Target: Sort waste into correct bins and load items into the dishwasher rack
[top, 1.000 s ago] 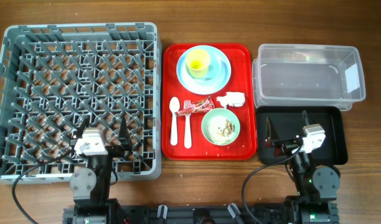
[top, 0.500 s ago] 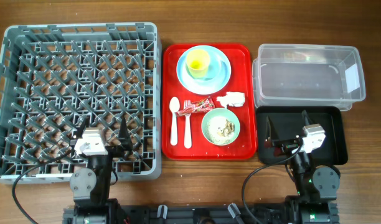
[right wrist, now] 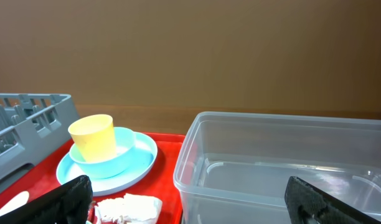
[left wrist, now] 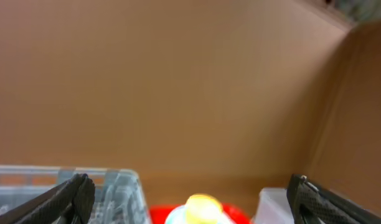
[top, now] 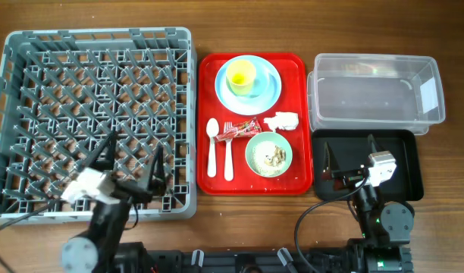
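1. Left hand (top: 131, 158): fingers apart and empty, poised over the near edge of the dishwasher rack (top: 95, 34).
2. Right hand (top: 349, 155): fingers apart and empty, above the black tray (top: 406, 163). The clear tub (top: 372, 58) stands just behind it on the counter.
3. Everything to be sorted lies on the red tray (top: 205, 178). The yellow cup (top: 241, 73) stands in the pale blue bowl (right wrist: 123, 155) on the pale blue plate (top: 271, 92). Nearer are the spoon (top: 212, 152), fork (top: 228, 158), red wrapper (top: 239, 130), napkin (top: 282, 121) and the mint green bowl (top: 252, 155) of rice.
4. Judged step: the first pick, with nothing sorted yet. The wrapper seems to touch the fork's tines, though the view is too coarse to confirm this. Descend vertically, pinch the wrapper's free end and lift straight up, so the fork is not dragged.
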`<state>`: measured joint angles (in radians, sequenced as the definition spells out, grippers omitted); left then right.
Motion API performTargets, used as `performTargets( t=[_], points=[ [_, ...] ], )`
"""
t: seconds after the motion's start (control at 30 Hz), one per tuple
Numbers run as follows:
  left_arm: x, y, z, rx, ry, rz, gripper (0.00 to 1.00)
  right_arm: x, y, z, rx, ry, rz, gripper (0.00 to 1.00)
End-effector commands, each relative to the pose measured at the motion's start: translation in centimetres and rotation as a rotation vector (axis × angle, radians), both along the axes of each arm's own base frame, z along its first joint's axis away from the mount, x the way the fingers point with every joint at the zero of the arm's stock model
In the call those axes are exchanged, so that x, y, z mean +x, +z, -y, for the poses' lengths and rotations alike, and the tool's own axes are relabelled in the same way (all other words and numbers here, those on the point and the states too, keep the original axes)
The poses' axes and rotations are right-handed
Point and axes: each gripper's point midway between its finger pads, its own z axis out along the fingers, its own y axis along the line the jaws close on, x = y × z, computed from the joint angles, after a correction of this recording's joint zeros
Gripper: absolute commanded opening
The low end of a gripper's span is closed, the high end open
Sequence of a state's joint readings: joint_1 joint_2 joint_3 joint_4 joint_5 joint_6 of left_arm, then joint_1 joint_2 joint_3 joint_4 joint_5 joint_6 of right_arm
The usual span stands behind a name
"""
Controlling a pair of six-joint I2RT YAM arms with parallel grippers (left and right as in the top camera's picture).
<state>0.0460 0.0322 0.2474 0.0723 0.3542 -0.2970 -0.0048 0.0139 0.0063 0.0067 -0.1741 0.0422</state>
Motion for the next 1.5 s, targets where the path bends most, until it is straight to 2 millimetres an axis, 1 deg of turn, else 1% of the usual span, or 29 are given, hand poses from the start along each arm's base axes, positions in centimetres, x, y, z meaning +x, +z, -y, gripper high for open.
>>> performTargets(
  t=[0.0, 0.03, 0.07, 0.1, 0.13, 0.17, 0.2, 0.23, 0.3, 0.33, 0.37, 0.4, 0.43, 0.5, 0.53, 0.6, 0.63, 0.67, 0.7, 0.73, 0.8, 0.87, 0.9, 0.97, 1.07, 1.17, 1.33, 1.4, 1.47],
  points=[
    [-1.0, 6.0, 0.4, -0.045, -0.038, -0.01, 1.0, 0.1, 0.0, 0.3, 0.011, -0.018, -0.003, 1.0],
    [-0.7, 8.1, 1.0, -0.034, -0.076, -0.047, 1.0, 0.1, 0.0, 0.3, 0.011, -0.018, -0.003, 1.0],
    [-0.2, 9.3, 1.7, -0.025, -0.116, -0.088, 1.0, 0.1, 0.0, 0.3, 0.011, -0.018, -0.003, 1.0],
    [0.1, 9.9, 2.0, -0.023, -0.138, -0.12, 1.0, 0.1, 0.0, 0.3, 0.011, -0.018, -0.003, 1.0],
    [0.9, 10.7, 2.5, -0.024, -0.171, -0.194, 1.0, 0.1, 0.0, 0.3, 0.011, -0.018, -0.003, 1.0],
    [1.6, 11.0, 2.9, -0.027, -0.198, -0.267, 1.0, 0.1, 0.0, 0.3, 0.011, -0.018, -0.003, 1.0],
    [2.4, 10.7, 3.9, -0.042, -0.272, -0.416, 1.0, 0.1, 0.0, 0.3, 0.011, -0.018, -0.003, 1.0],
    [2.7, 10.2, 4.7, -0.061, -0.334, -0.533, 1.0, 0.1, 0.0, 0.3, 0.011, -0.018, -0.003, 1.0],
    [3.6, 8.1, 5.8, -0.141, -0.422, -0.842, 1.0, 0.1, 0.0, 0.3, 0.011, -0.018, -0.003, 1.0],
    [4.7, 6.5, 6.0, -0.193, -0.438, -1.013, 1.0, 0.1, 0.0, 0.3, 0.011, -0.018, -0.003, 1.0],
    [5.9, 5.4, 6.0, -0.218, -0.434, -1.098, 1.0, 0.1, 0.0, 0.3, 0.011, -0.018, -0.003, 1.0],
    [7.0, 4.6, 5.9, -0.232, -0.432, -1.139, 1.0, 0.1, 0.0, 0.3, 0.011, -0.018, -0.003, 1.0],
    [7.9, 3.3, 6.0, -0.281, -0.434, -1.214, 1.0, 0.1, 0.0, 0.3, 0.011, -0.018, -0.003, 1.0],
    [8.8, 1.1, 6.7, -0.353, -0.481, -1.339, 1.0, 0.1, 0.0, 0.3, 0.011, -0.018, -0.003, 1.0],
    [8.8, 0.2, 7.0, -0.383, -0.505, -1.395, 0.99, 0.1, 0.0, 0.3, 0.012, -0.018, -0.003, 1.0],
    [8.9, -1.9, 7.5, -0.399, -0.5, -1.506, 0.94, 0.1, 0.0, 0.3, 0.011, -0.018, -0.003, 1.0],
    [8.8, -3.1, 7.7, -0.382, -0.475, -1.554, 0.84, 0.1, 0.0, 0.3, 0.011, -0.018, -0.002, 1.0],
    [8.7, -4.7, 8.1, -0.321, -0.432, -1.605, 0.73, 0.1, 0.0, 0.3, 0.011, -0.018, -0.003, 1.0],
    [8.5, -6.0, 8.8, -0.233, -0.391, -1.631, 0.59, 0.1, 0.0, 0.3, 0.011, -0.018, -0.003, 1.0],
    [8.4, -6.8, 9.4, -0.16, -0.355, -1.635, 0.51, 0.1, 0.0, 0.3, 0.011, -0.018, -0.003, 0.99],
    [8.5, -8.0, 9.8, -0.05, -0.265, -1.628, 0.5, 0.1, 0.0, 0.3, 0.011, -0.018, -0.003, 1.0],
    [8.5, -9.5, 10.0, 0.072, -0.071, -1.617, 0.5, 0.1, 0.0, 0.3, 0.012, -0.018, -0.003, 1.0],
    [8.3, -10.1, 10.6, 0.118, -0.013, -1.596, 0.5, 0.1, 0.0, 0.3, 0.011, -0.018, -0.003, 1.0],
    [8.1, -10.8, 12.4, 0.177, 0.022, -1.551, 0.46, 0.1, 0.0, 0.3, 0.011, -0.018, -0.003, 1.0],
    [7.9, -11.9, 15.2, 0.294, 0.02, -1.458, 0.49, 0.1, 0.0, 0.3, 0.011, -0.018, -0.003, 1.0],
    [7.1, -12.4, 17.0, 0.359, -0.001, -1.431, 0.49, 0.1, 0.0, 0.3, 0.011, -0.018, -0.003, 1.0],
    [6.6, -12.5, 17.3, 0.377, -0.012, -1.437, 0.5, 0.1, 0.0, 0.3, 0.011, -0.018, -0.003, 1.0],
    [6.6, -12.5, 17.3, 0.376, -0.012, -1.435, 0.63, 0.1, 0.0, 0.3, 0.011, -0.018, -0.001, 1.0],
    [6.7, -12.4, 17.5, 0.371, -0.017, -1.432, 0.62, 0.1, 0.3, 0.7, -0.011, -0.041, 0.016, 1.0]
  ],
)
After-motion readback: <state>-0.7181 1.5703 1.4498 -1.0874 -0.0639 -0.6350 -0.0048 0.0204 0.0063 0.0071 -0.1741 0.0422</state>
